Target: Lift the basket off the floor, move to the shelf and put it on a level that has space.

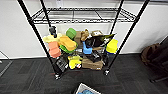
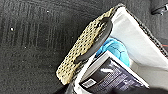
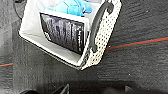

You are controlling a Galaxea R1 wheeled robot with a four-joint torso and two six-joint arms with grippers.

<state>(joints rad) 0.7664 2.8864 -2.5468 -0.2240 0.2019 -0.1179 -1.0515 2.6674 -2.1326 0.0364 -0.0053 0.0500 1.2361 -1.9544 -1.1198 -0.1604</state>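
- Lying just below both wrist cameras, the basket (image 2: 82, 53) is seen at close range, its beige weave and dark handle loop (image 3: 98, 25) facing each wrist.
- Both grippers are open and have hold of nothing.
- Inside the pale lining, a dark book (image 3: 63, 32) is seen leaning on edge, with a blue soft object (image 2: 116, 48) tucked behind it.
- The floor (image 2: 30, 45), dark carpet, is seen under and around the basket; a thin red line (image 3: 140, 42) is crossed beside it.
- In the head view, a corner of the basket (image 1: 86, 89) is shown at the near edge, well apart from the shelf (image 1: 35, 30) ahead.
- The level (image 1: 82, 15) is seen as a bare wire grid.
- The bottom tier is crowded with coloured sponges (image 1: 66, 42), a cardboard box (image 1: 92, 64) and other small items.
- A white wall (image 1: 15, 30) is seen behind the rack.
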